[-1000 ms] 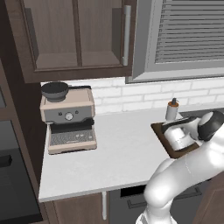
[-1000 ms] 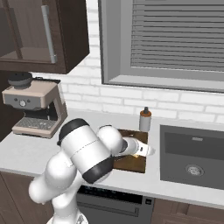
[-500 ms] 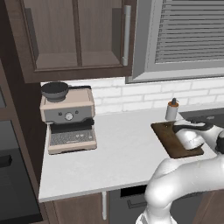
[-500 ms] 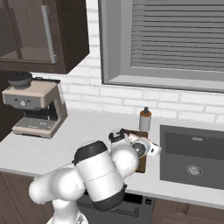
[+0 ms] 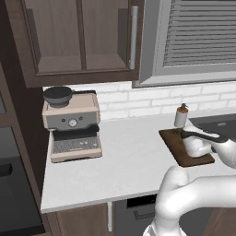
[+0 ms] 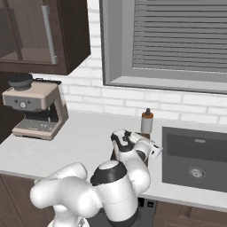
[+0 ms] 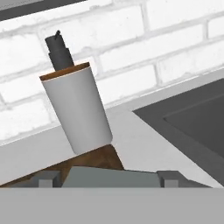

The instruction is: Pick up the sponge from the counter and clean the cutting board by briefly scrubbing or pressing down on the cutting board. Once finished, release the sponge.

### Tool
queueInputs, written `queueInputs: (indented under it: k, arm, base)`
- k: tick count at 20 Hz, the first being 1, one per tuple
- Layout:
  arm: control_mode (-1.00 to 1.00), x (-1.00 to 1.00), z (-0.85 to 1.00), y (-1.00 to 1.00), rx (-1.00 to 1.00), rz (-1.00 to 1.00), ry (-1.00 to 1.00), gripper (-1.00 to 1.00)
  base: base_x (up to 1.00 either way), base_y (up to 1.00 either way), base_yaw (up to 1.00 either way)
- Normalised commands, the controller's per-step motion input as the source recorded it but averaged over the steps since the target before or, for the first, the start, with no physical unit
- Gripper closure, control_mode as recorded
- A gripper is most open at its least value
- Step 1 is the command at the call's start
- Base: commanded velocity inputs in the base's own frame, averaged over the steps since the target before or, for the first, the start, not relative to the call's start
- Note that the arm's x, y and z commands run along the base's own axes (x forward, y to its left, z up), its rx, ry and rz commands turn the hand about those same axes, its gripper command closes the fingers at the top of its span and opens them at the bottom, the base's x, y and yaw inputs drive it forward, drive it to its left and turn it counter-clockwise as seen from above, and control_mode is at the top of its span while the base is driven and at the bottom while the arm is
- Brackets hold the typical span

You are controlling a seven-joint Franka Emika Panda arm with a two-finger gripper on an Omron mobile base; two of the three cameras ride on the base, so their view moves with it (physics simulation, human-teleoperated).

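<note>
Arm is folded low over the right end of the counter (image 5: 120,161), hand down on the cutting board (image 5: 173,140), which lies flat just left of the sink basin (image 6: 197,164) with a soap dispenser (image 5: 180,117) standing at its far corner. Gripper (image 7: 100,178) sits at the bottom of the hand view; between the two dark tips there's a flat grey-green slab that I read as the sponge (image 7: 109,177), dark top layer facing the camera. So the fingers look closed part-way onto the sponge, span set by the block's width, but the actual pad contact is cut off by the frame edge, so that's a judgement. Board wood shows right under and beyond the sponge in the hand view, dispenser just past it, brick backsplash (image 7: 131,43) behind. From the base views the white hand covers most of the board's middle, wrist low, which fits a press-down pose: sponge is carried down against the wood so the arm can load it. Espresso machine (image 5: 71,124) is well apart on the left, no interference. Likely step: scrubbing/pressing phase, release not yet done. Watch item: dispenser is near the hand, a long forward stroke could tip it.
</note>
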Motion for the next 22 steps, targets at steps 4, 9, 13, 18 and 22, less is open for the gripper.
queueInputs:
  k: [4, 9, 13, 18, 22]
  arm:
    - [-1.0, 0.0, 0.03, 0.06, 0.0, 0.0, 0.0, 1.0]
    - [-1.0, -0.13, 0.44, 0.26, 0.0, 0.0, -0.02, -1.0]
    - [-1.0, -0.01, 0.43, 0.15, 0.0, 0.0, -0.04, -1.0]
    - [-1.0, 0.0, 0.05, 0.0, 0.0, 0.0, 0.0, -1.0]
    - [-1.0, -0.05, 0.0, 0.0, 0.0, 0.0, 0.0, -1.0]
  base:
    - [0.0, 0.0, 0.0]
    - [0.0, 0.0, 0.0]
    - [0.0, 0.0, 0.0]
    - [0.0, 0.0, 0.0]
    - [0.0, 0.0, 0.0]
